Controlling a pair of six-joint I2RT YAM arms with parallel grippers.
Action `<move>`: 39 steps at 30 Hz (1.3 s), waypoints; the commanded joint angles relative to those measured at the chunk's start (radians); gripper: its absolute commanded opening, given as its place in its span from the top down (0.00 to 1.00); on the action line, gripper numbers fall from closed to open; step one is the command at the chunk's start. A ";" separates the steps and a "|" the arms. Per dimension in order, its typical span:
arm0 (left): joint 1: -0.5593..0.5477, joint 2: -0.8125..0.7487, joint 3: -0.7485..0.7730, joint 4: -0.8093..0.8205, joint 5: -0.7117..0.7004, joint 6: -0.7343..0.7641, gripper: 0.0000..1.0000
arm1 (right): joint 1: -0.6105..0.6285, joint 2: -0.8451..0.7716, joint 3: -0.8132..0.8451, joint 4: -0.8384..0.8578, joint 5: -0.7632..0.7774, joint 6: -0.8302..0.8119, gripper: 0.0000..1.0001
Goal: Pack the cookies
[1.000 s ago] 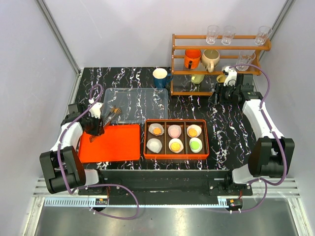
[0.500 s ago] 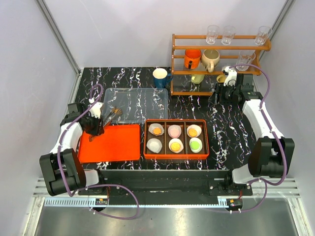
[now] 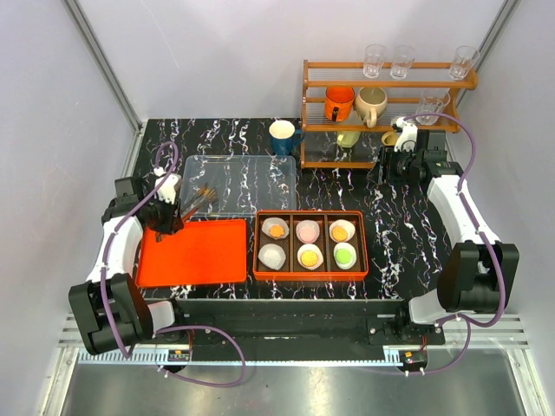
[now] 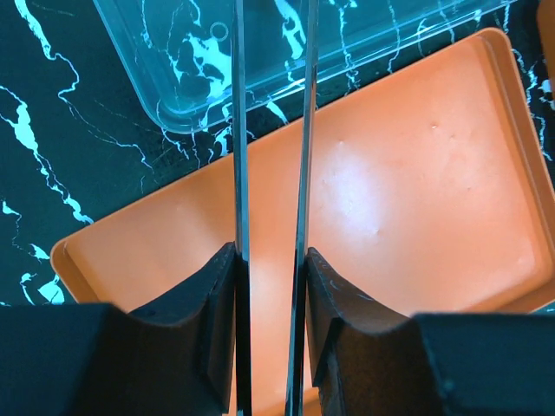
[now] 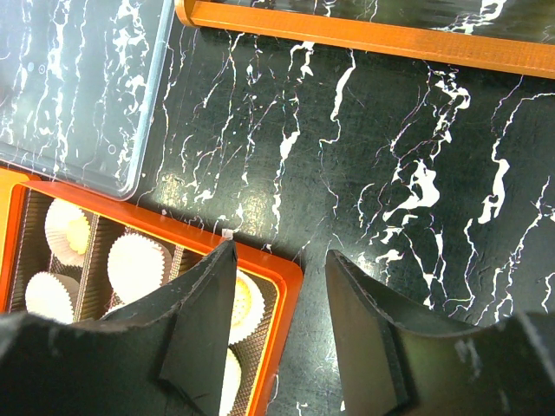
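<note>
Five cookies show in white paper liners in the orange box (image 3: 364, 260): orange (image 3: 275, 230), pink (image 3: 307, 230) and orange (image 3: 341, 230) at the back, orange (image 3: 310, 256) and green (image 3: 345, 255) at the front. The front left liner (image 3: 271, 256) looks plain white. My left gripper (image 3: 170, 217) is shut on metal tongs (image 3: 198, 199), whose two blades (image 4: 238, 130) run between my fingers (image 4: 270, 256) over the empty orange tray (image 4: 399, 199). My right gripper (image 3: 386, 165) hangs open and empty by the shelf; in its wrist view (image 5: 277, 251) it is above the box's corner (image 5: 290, 282).
A clear plastic lid (image 3: 238, 182) lies behind the tray and box. A wooden shelf (image 3: 381, 82) with mugs and glasses stands at the back right, and a blue mug (image 3: 282, 136) beside it. Walls close in on both sides.
My left gripper with the tongs has risen a little over the tray's far left corner. The right arm and the box have not moved.
</note>
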 commanded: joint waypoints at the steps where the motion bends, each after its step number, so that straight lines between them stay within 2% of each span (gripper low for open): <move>1: -0.001 -0.059 0.059 -0.013 0.091 0.012 0.83 | -0.005 0.002 0.012 0.022 -0.017 -0.013 0.46; 9: -0.026 -0.165 0.079 -0.144 0.254 0.127 0.84 | -0.005 0.004 0.013 0.024 -0.018 -0.013 0.46; 15: -0.119 -0.249 0.111 -0.283 0.306 0.201 0.84 | -0.005 0.005 0.015 0.024 -0.018 -0.010 0.46; 22: -0.346 -0.344 0.091 -0.352 0.265 0.188 0.84 | -0.005 0.001 0.015 0.024 -0.018 -0.009 0.46; 25: -0.408 -0.372 0.076 -0.371 0.231 0.178 0.83 | -0.005 -0.002 0.015 0.024 -0.020 -0.009 0.46; 30: -0.431 -0.407 0.056 -0.401 0.191 0.219 0.83 | -0.005 -0.005 0.015 0.022 -0.021 -0.009 0.46; 39: -0.448 -0.381 0.018 -0.478 0.156 0.329 0.84 | -0.005 -0.001 0.013 0.022 -0.018 -0.009 0.46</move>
